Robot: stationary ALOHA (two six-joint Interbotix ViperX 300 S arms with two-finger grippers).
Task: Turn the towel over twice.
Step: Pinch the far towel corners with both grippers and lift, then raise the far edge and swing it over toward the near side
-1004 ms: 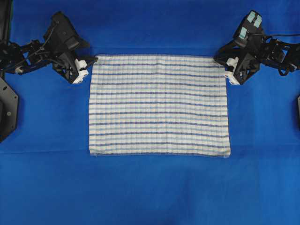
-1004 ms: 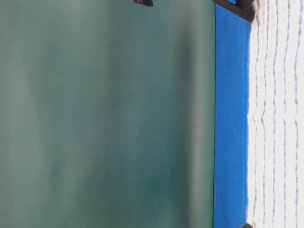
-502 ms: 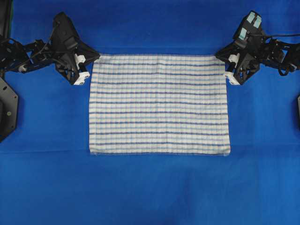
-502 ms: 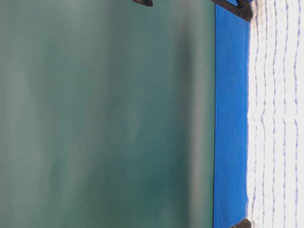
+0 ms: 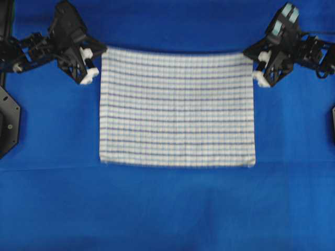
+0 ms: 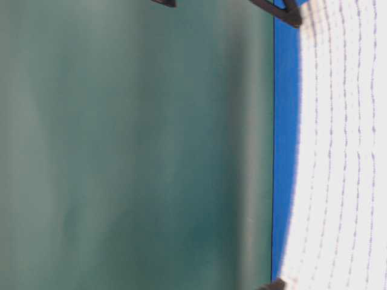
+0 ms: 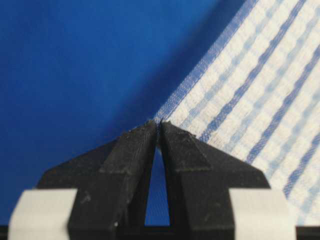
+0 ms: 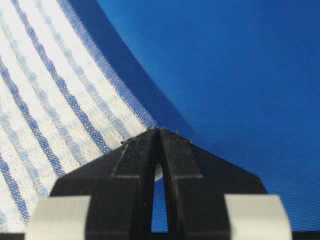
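Note:
The towel (image 5: 177, 107), white with thin dark-blue and light-blue stripes, spreads across the middle of the blue table cover. Its far edge is raised off the cover and throws a shadow, while its near edge rests flat. My left gripper (image 5: 103, 51) is shut on the towel's far left corner; the left wrist view has the jaws closed on that corner of the towel (image 7: 250, 85). My right gripper (image 5: 249, 54) is shut on the far right corner, and in the right wrist view the towel (image 8: 45, 90) hangs from the closed tips. The lifted towel (image 6: 338, 145) bulges in the table-level view.
The blue table cover (image 5: 167, 214) lies under everything, with bare room in front of the towel and on both sides. A dark green backdrop (image 6: 133, 145) stands behind the table. Black arm mounts (image 5: 8, 120) sit at the table's left and right edges.
Both grippers have shut on the towel's far corners and lifted them, drawing the far edge up and slightly back. The near edge has stayed on the cover.

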